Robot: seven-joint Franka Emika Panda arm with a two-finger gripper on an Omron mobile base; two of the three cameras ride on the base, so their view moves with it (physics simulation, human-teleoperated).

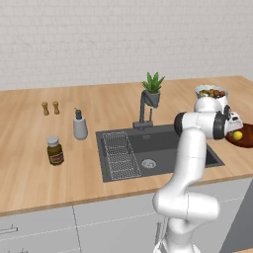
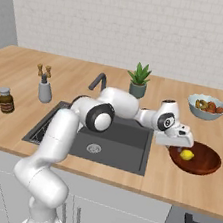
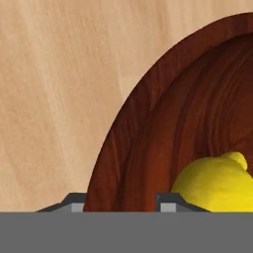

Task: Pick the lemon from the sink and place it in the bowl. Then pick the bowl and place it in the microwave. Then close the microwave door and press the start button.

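lemon [image 1: 237,135] in bowl [image 1: 245,142], R of sink [image 1: 158,146]

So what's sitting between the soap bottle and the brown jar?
Nothing: bare wooden counter lies between the soap bottle and the brown jar, as the left base view shows.

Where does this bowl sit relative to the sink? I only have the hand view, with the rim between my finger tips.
Observer: The bowl sits on the counter just to the right of the sink, apart from it.
Operator: Is the lemon loose inside?
Observer: Yes. The lemon lies on the bowl's floor near its left side, just under the gripper.
Operator: Anything close behind the bowl?
Observer: A pale fruit bowl stands further back on the counter, apart from the brown one.
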